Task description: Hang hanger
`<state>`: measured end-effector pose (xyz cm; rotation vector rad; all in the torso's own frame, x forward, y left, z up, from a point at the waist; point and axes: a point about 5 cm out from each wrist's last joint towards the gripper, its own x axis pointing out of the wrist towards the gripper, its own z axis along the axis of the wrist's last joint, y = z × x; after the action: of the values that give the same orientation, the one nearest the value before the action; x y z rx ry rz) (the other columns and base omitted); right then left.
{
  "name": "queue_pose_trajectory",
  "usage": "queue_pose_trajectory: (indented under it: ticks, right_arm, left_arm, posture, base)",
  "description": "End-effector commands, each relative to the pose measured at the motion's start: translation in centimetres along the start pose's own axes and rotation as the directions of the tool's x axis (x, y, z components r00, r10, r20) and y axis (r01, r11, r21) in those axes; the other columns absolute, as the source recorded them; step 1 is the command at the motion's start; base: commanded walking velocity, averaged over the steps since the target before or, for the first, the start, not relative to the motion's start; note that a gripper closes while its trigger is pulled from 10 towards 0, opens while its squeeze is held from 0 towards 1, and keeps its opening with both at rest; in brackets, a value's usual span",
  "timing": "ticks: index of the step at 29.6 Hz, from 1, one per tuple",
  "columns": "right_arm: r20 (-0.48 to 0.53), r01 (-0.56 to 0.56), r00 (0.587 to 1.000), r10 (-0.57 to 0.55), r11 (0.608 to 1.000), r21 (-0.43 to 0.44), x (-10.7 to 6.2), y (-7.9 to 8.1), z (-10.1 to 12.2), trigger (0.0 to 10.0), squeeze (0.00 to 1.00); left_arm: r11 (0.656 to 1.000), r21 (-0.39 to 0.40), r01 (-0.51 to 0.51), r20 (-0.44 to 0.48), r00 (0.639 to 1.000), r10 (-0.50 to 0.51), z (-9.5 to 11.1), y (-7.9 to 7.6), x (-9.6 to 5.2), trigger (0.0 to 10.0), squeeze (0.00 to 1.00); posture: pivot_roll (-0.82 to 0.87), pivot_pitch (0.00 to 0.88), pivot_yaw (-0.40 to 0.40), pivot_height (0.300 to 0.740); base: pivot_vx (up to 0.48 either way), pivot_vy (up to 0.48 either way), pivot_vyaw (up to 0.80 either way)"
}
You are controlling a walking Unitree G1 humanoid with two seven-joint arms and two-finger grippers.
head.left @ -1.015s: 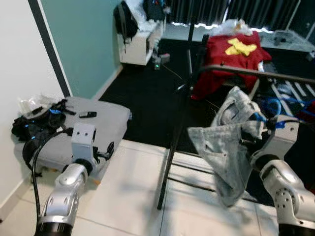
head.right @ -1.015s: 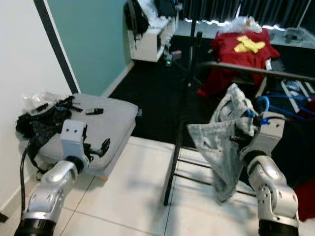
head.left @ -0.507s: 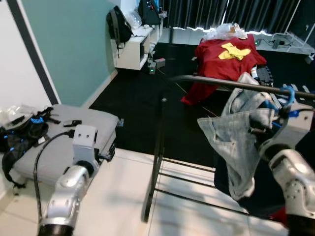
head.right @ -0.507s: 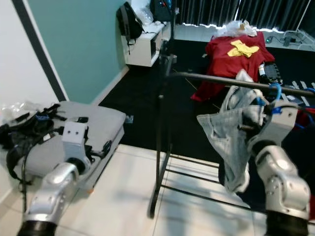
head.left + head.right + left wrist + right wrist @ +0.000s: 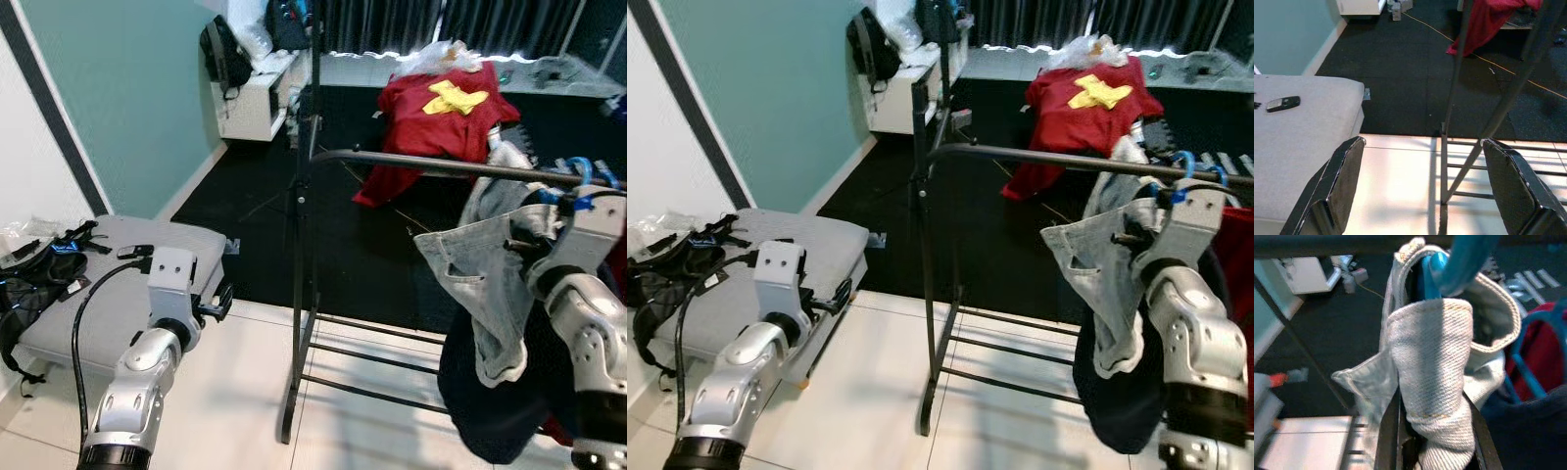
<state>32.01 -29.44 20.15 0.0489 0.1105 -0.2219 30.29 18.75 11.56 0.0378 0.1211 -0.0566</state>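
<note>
**Hanger hook nearly at the rail**

Head views: the right gripper (image 5: 1143, 238) grips light denim jeans (image 5: 480, 284) on a blue hanger (image 5: 1185, 168). A second ago the hook sat below the black rack rail (image 5: 411, 162); it is now level with it, so seating it looks close.

Left wrist view: the left gripper (image 5: 1422, 188) hangs idle, fingers spread, above the white tile floor (image 5: 1396, 181) near the grey cushion (image 5: 1298, 132).

Right wrist view: both fingers clamp the denim bundle, with the hanger's blue plastic just above it.
</note>
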Motion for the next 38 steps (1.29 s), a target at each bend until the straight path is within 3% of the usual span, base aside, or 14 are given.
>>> queue_pose_trajectory:
  ticks: [1,9,11,19,21,24,25,26,30,35,37,38]
  right_arm:
    - [0.040,-0.017,0.999,0.019,0.999,-0.042,0.7,0.3,1.0,10.0,0.00]
    - [0.014,0.008,1.000,-0.006,0.988,-0.153,2.8,-0.8,1.2,10.0,0.00]
    - [0.040,0.025,0.999,-0.019,0.985,-0.173,3.5,-1.3,2.1,10.0,0.00]
    - [0.078,0.007,0.997,0.007,0.983,-0.185,4.1,-1.0,3.5,10.0,0.00]
    - [0.053,-0.021,0.998,0.032,0.980,-0.200,4.4,-0.4,3.5,10.0,0.00]
    - [0.038,-0.032,0.998,0.041,0.978,-0.205,4.5,-0.2,3.4,10.0,0.00]
    - [0.025,-0.053,0.998,0.059,0.979,-0.197,4.6,0.0,3.0,10.0,0.89]
    - [-0.004,-0.075,0.997,0.076,0.979,-0.190,4.5,0.4,2.3,10.0,1.00]
    - [-0.017,-0.101,0.995,0.100,0.981,-0.164,4.4,0.7,0.7,10.0,1.00]
    - [0.082,-0.071,0.993,0.082,0.989,-0.127,3.1,0.4,0.4,10.0,1.00]
    - [0.222,-0.063,0.971,0.084,0.993,-0.100,1.6,0.6,1.3,10.0,1.00]
    - [0.222,-0.063,0.971,0.084,0.993,-0.100,1.6,0.6,1.3,10.0,1.00]
  left_arm:
    - [0.999,0.003,-0.045,-0.016,0.999,0.045,-0.1,0.8,-0.2,10.0,0.00]
    - [0.991,-0.003,-0.133,-0.017,0.991,0.133,0.1,2.3,-0.4,10.0,0.00]
    - [0.983,-0.008,-0.185,0.006,0.983,0.185,0.8,3.4,-0.7,10.0,0.00]
    - [0.970,-0.003,-0.241,0.031,0.970,0.241,1.9,5.4,-1.6,10.0,0.00]
    - [0.962,0.022,-0.271,0.032,0.962,0.270,2.4,6.6,-2.1,10.0,0.00]
    - [0.960,0.030,-0.278,0.031,0.960,0.277,2.6,6.9,-2.3,10.0,0.00]
    - [0.958,0.039,-0.283,0.023,0.959,0.282,2.5,7.0,-2.4,10.0,0.00]
    - [0.958,0.048,-0.284,0.015,0.959,0.283,2.4,6.9,-2.5,10.0,0.00]
    - [0.960,0.050,-0.274,-0.007,0.961,0.275,1.8,6.4,-2.5,10.0,0.00]
    - [0.972,0.013,-0.236,-0.006,0.972,0.236,1.3,5.6,-2.5,10.0,0.00]
    - [0.983,-0.017,-0.185,0.016,0.982,0.186,1.3,4.9,-2.5,10.0,0.00]
    - [0.983,-0.017,-0.185,0.016,0.982,0.186,1.3,4.9,-2.5,10.0,0.00]
  posture:
    - [-0.01,0.037,-0.003,0.740]
    - [0.01,0.064,0.019,0.740]
    - [0.04,0.084,0.037,0.740]
    - [0.07,0.114,0.057,0.740]
    - [0.09,0.134,0.067,0.740]
    - [0.09,0.136,0.068,0.740]
    - [0.10,0.143,0.071,0.740]
    - [0.10,0.144,0.073,0.740]
    - [0.09,0.132,0.066,0.740]
    - [0.08,0.114,0.046,0.740]
    - [0.07,0.102,0.034,0.740]
    - [0.07,0.102,0.034,0.740]
  base:
    - [0.000,0.000,0.00]
    - [0.000,0.000,0.00]
    - [0.000,0.000,0.00]
    - [0.000,0.000,0.00]
    - [0.000,0.000,0.00]
    - [0.000,0.000,0.00]
    - [0.000,0.000,0.00]
    - [0.000,0.000,0.00]
    - [0.000,0.000,0.00]
    - [0.000,0.000,0.00]
    - [0.000,0.000,0.00]
    - [0.000,0.000,0.00]
